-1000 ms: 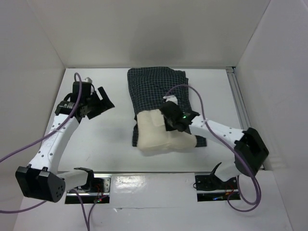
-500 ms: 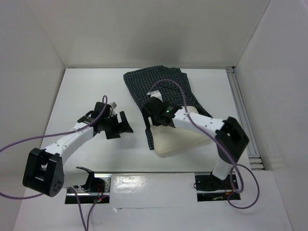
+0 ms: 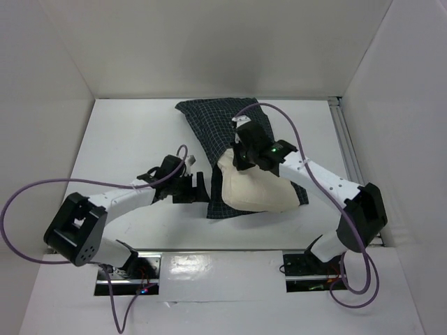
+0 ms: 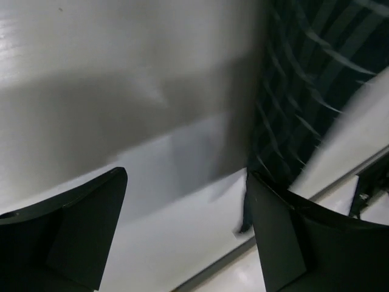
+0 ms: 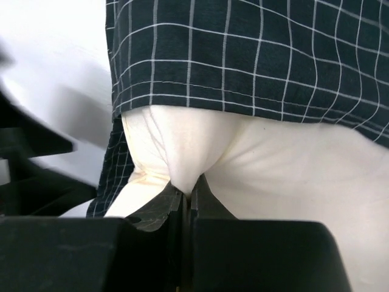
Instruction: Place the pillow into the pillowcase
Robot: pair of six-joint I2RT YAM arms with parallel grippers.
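Observation:
The cream pillow point(image 3: 255, 192) lies at mid-table with its far end under the edge of the dark checked pillowcase point(image 3: 216, 122). My right gripper point(image 3: 241, 159) is shut, pinching a fold of the pillow point(image 5: 255, 158) just at the pillowcase's hem point(image 5: 243, 55). My left gripper point(image 3: 199, 188) is open and low over the table, just left of the pillowcase's near left edge point(image 4: 304, 103). Its right finger point(image 4: 273, 237) is next to that dark fabric, with only bare table between the jaws.
White walls enclose the table point(image 3: 133, 139) on the left, back and right. A metal rail point(image 3: 347, 150) runs along the right side. Purple cables point(image 3: 42, 192) loop from both arms.
My left gripper has moved right toward the pillowcase's near left edge. My right gripper has carried the pillow's end toward the pillowcase; the cloth's near end has shifted to the right.

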